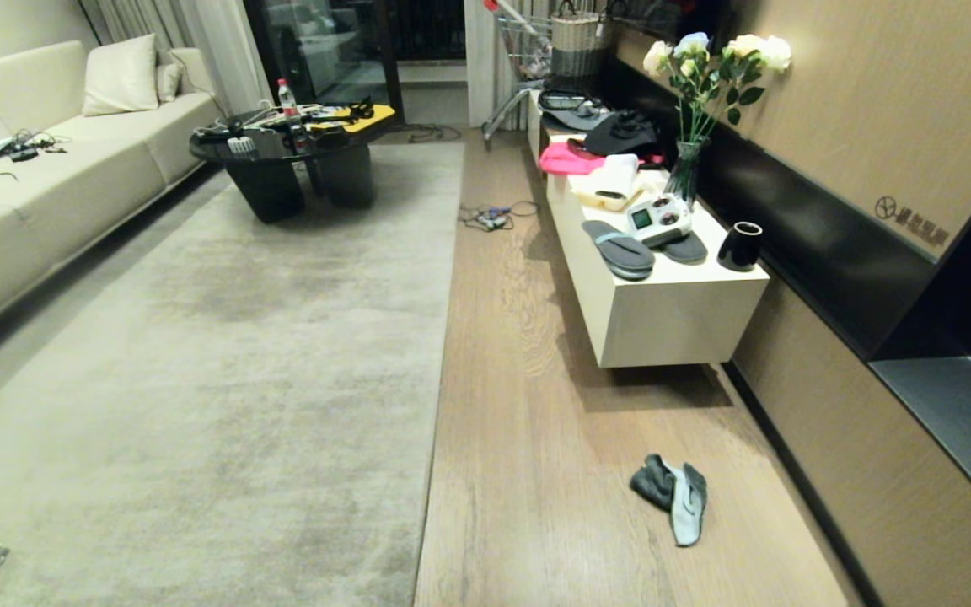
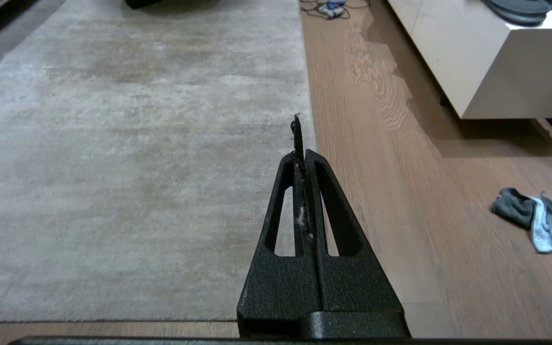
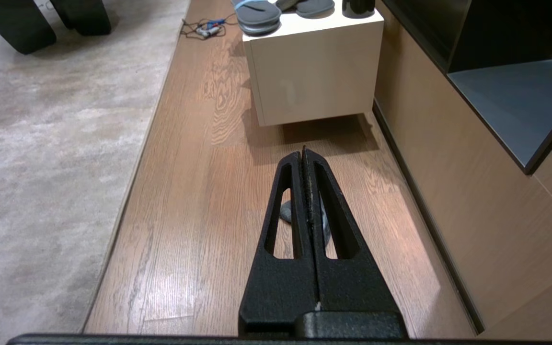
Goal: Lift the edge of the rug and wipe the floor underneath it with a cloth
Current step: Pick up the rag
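A living room with a pale sofa (image 1: 39,169) far left and a low white cabinet (image 1: 662,312) along the right wall has the rug (image 1: 224,362) lying flat across the left, its straight right edge on the floor (image 1: 528,438). The cloth (image 1: 673,493) lies crumpled on the planks, near right, well apart from the rug. The left end effector (image 2: 300,139) hangs above the rug's edge, the right end effector (image 3: 303,155) above the planks, seemingly over the cloth, both closed and empty.
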